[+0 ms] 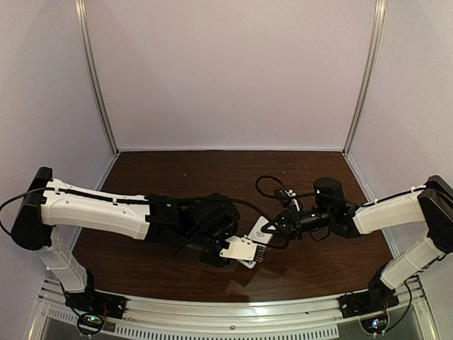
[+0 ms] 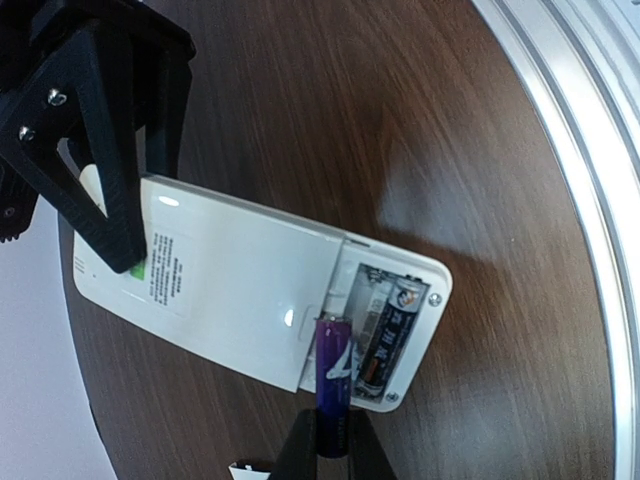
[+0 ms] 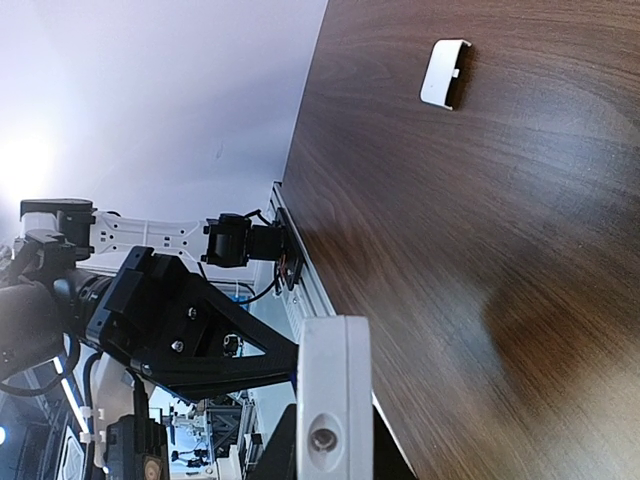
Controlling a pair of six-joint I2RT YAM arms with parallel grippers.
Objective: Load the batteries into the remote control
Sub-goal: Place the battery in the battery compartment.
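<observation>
The remote control (image 2: 230, 290) is held above the table with its back up, and my right gripper (image 3: 335, 450) is shut on its far end; its black fingers (image 2: 100, 180) clamp that end. The battery compartment (image 2: 385, 330) is uncovered, with one battery (image 2: 392, 322) lying in the outer slot. My left gripper (image 2: 335, 420) is shut on a purple battery (image 2: 335, 375), whose tip is at the edge of the empty inner slot. From above, both grippers (image 1: 241, 251) (image 1: 272, 228) meet at the remote control (image 1: 260, 228) near the table's front middle.
A plain white cover slab (image 3: 445, 72) lies flat on the dark wooden table (image 3: 520, 200), well away from the remote. The metal rail (image 2: 590, 150) runs along the table's near edge. White walls enclose the table on three sides.
</observation>
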